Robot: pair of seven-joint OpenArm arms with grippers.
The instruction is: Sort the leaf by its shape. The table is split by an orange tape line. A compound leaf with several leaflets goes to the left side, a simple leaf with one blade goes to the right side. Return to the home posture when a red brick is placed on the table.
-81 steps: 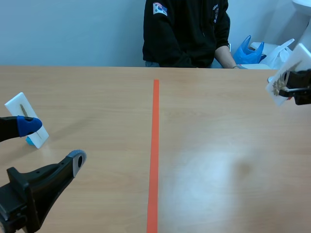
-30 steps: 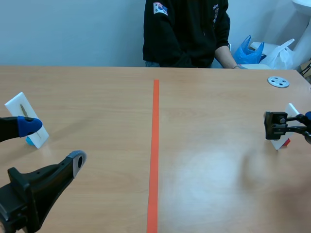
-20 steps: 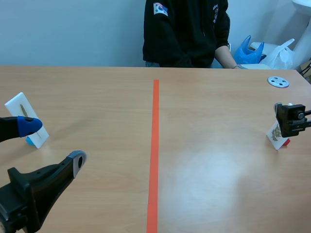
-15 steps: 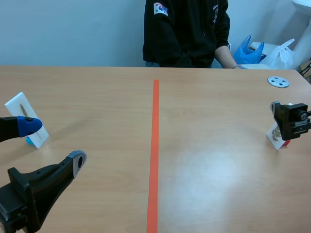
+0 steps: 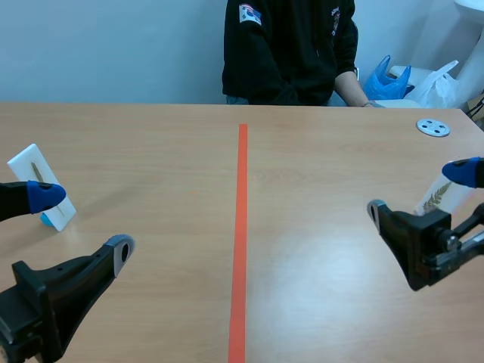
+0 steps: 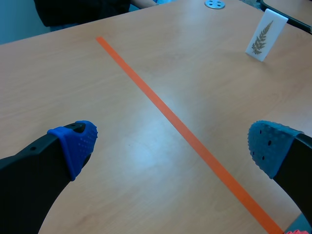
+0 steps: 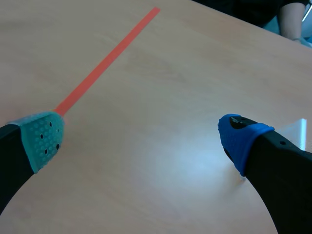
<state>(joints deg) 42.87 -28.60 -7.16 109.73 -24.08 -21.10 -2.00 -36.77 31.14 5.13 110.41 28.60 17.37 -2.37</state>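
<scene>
The right pincer point(image 5: 420, 192) has let go of the right leaf card point(image 5: 436, 198) and drawn back toward the near edge, and its fingers now stand wide apart. That card, held aloft earlier, stands on the bench point(image 5: 318, 257) near the right edge, right of the single orange tape line point(image 5: 240, 227). There are two cards. The left leaf card point(image 5: 38, 181) stands beside the left pincer point(image 5: 79, 224), which is also wide open. One person point(image 5: 291, 53) sits across.

A card point(image 5: 32, 168) stood at the frame's left edge, a leaf card point(image 5: 436, 198) at its right edge, the tape line point(image 5: 240, 227) between them.
</scene>
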